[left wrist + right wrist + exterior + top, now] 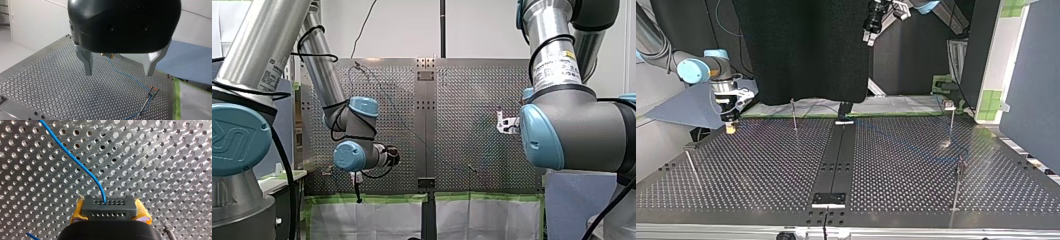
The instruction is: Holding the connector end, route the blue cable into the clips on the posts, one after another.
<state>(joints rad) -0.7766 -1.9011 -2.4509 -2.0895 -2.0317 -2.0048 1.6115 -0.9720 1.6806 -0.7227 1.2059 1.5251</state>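
Connector point(109, 208) of blue cable point(75, 160) sits clamped in my right jaws; left jaws gape empty; arm label point(557, 64) illegible.

Perforated metal table point(761, 165) with a dark centre strip point(836, 160). Thin posts point(794, 115) stand upright on it. Blue cable point(126, 75) runs over its surface.

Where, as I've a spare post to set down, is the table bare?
Top view: bare at near left, between left post and centre strip, and near right, between strip and near-right post. Crowded behind that, where the cable passes the far post.
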